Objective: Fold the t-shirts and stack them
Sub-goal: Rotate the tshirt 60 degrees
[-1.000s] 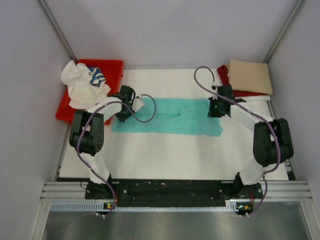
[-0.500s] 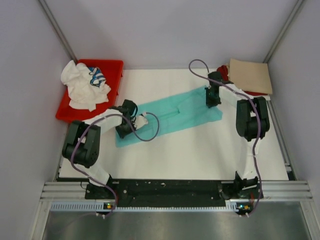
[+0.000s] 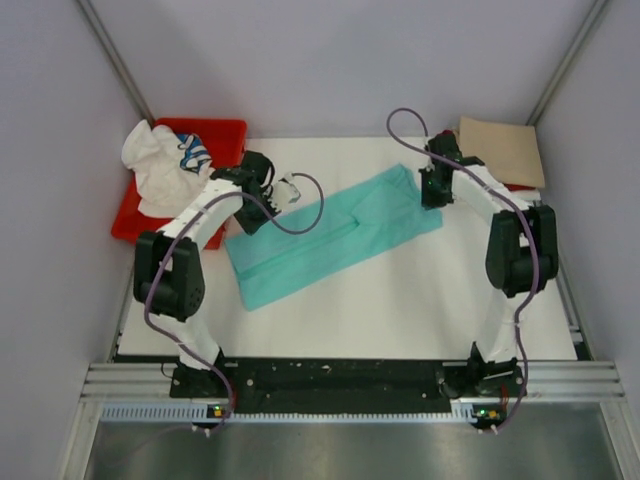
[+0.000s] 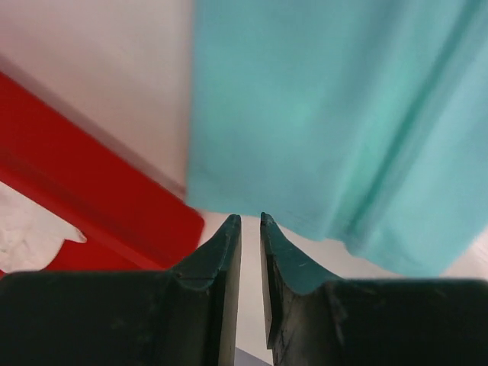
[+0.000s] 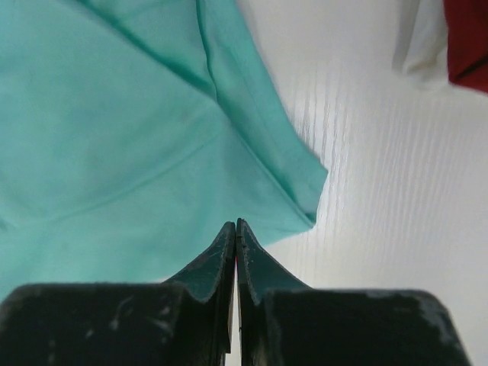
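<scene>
The teal t-shirt [image 3: 340, 235] lies flat and slantwise on the white table, its left end nearer the front. It fills about half of the left wrist view [image 4: 328, 114] and of the right wrist view [image 5: 114, 114]. My left gripper [image 3: 247, 220] [image 4: 248, 219] is by the shirt's left corner, next to the tray, with a narrow gap between its jaws and nothing in it. My right gripper [image 3: 432, 195] [image 5: 235, 223] is shut and empty at the shirt's far right edge. The white t-shirt [image 3: 160, 170] and the striped t-shirt [image 3: 193, 152] lie piled in the tray. The tan t-shirt [image 3: 500, 150] lies folded on the dark red t-shirt [image 3: 520, 186] [image 5: 467, 38].
The red plastic tray [image 3: 228, 135] [image 4: 91, 198] stands at the back left, its corner close to my left gripper. Grey walls close in the table on three sides. A metal rail runs along the near edge by the arm bases.
The teal shirt has turned from level to slanted, left end toward the front. My left gripper swung toward the front, then back beside the tray. My right gripper moved to the back.
</scene>
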